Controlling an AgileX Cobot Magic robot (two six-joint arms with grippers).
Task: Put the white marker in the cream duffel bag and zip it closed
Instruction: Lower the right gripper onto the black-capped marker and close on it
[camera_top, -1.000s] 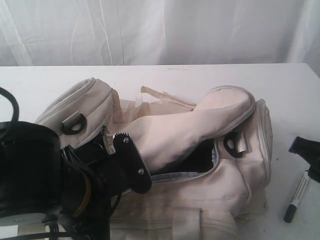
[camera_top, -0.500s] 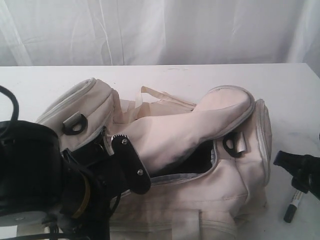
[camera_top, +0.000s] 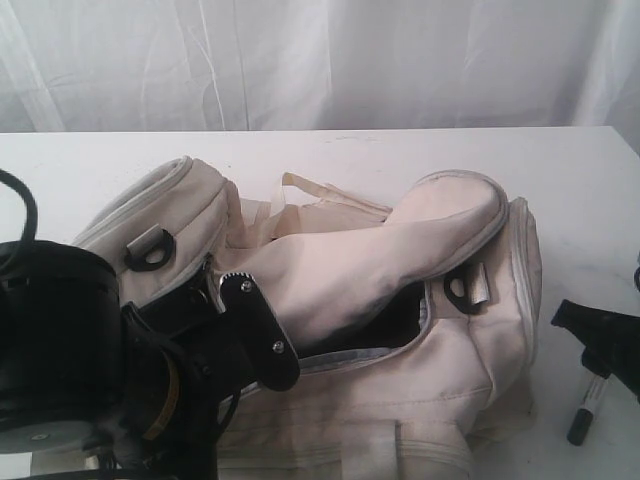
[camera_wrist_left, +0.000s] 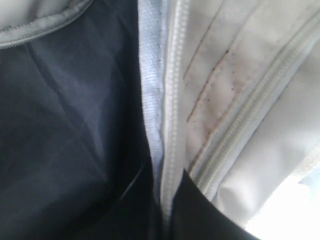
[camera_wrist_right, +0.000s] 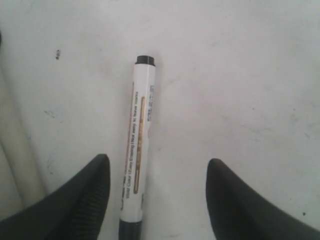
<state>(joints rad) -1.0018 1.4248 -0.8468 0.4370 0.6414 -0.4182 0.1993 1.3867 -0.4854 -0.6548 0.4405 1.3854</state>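
On the worktop (camera_wrist_right: 240, 75) beside the cream duffel bag (camera_top: 400, 250), white marker (camera_wrist_right: 139, 150) lying inside the released right claw (camera_wrist_right: 157, 161), left claw (camera_top: 245, 300) at bag opening, grip unclear.

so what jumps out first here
The big cream duffel bag sprawls across the white table, its top flap gaping over a dark interior. The left gripper sits at the opening's rim. On the right, the open right gripper hangs over the white marker beside the bag.
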